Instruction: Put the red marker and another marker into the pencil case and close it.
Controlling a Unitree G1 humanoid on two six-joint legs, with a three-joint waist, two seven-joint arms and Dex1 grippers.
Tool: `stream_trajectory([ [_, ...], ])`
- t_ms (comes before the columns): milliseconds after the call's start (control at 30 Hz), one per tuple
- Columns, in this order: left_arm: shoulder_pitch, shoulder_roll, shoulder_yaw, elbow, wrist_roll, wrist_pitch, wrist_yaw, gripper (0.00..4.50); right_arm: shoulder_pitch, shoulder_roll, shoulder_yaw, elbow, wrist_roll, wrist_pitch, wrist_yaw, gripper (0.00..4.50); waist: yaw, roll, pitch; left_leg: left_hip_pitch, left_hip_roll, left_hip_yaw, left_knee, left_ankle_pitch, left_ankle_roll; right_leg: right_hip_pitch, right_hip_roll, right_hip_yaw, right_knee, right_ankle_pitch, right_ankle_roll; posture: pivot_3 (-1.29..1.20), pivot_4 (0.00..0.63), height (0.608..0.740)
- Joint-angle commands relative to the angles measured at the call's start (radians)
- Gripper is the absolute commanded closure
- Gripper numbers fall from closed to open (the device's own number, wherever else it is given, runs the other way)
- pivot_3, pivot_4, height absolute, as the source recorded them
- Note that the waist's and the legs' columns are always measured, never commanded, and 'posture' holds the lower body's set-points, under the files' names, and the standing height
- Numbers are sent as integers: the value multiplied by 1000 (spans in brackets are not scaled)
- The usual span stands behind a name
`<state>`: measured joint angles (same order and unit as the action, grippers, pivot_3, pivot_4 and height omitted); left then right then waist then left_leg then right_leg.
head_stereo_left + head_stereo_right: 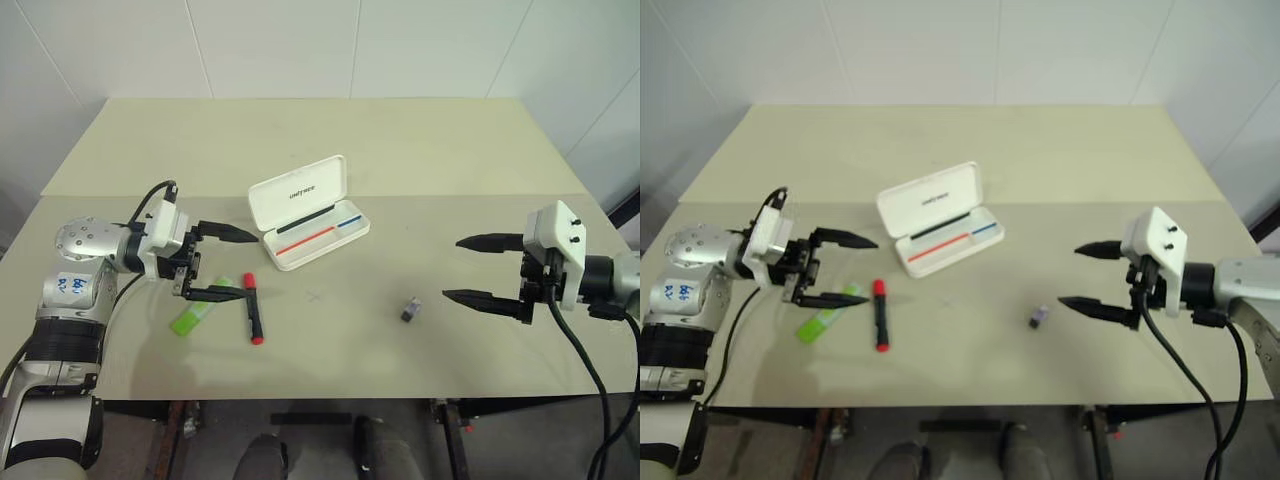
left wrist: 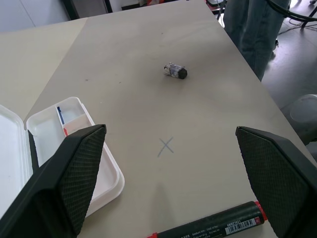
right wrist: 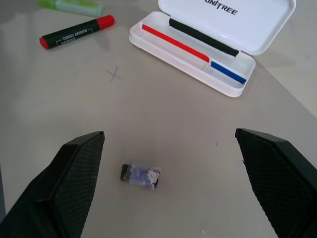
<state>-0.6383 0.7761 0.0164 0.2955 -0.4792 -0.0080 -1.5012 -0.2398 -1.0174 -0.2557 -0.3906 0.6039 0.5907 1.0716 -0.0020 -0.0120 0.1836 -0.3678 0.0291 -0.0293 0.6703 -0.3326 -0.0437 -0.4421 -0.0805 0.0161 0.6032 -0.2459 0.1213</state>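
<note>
Pencil case [image 1: 940,220] lies open; red marker [image 1: 880,314] beside green highlighter [image 1: 827,312]

We list: pencil case [image 1: 300,193] white, red and blue lines inside, dark lettering on lid; red marker [image 1: 253,309] black barrel, red cap and tail; highlighter [image 1: 199,310] light green; table [image 1: 400,150] beige; small block [image 1: 410,309] grey.

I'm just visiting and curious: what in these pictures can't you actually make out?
- Red-capped black marker: left wrist view, cut off by the picture's edge.
- Translucent green highlighter: left eye view, partly behind a finger of the open left gripper.
- Small grey block: too small to identify.
- Open white plastic pencil case: left wrist view, partly hidden by a finger.
</note>
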Motion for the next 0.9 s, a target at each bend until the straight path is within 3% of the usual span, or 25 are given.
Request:
stream_trajectory([
  [33,-49,4,4,19,-6,-14,-83,33,-12,15,-27,-56,34,10,-32,0,1,0,0,0,0,0,1,0,0,0,0,0,0,0,0,0,150,740],
  [333,-38,4,6,-25,-37,20,-78,33,-6,93,-1,-112,56,23,-107,0,1,0,0,0,0,0,5,0,0,0,0,1,3,0,0,0,150,740],
  [600,21,1,-7,-126,27,81,50,33,36,151,0,-162,77,33,-173,0,0,-1,0,0,0,0,8,0,0,0,0,2,4,1,0,0,150,740],
  [900,-20,-145,-77,-108,82,111,158,33,87,192,-1,-217,73,28,-238,0,4,-3,2,0,0,0,11,0,1,1,1,2,5,2,-1,0,150,740],
])
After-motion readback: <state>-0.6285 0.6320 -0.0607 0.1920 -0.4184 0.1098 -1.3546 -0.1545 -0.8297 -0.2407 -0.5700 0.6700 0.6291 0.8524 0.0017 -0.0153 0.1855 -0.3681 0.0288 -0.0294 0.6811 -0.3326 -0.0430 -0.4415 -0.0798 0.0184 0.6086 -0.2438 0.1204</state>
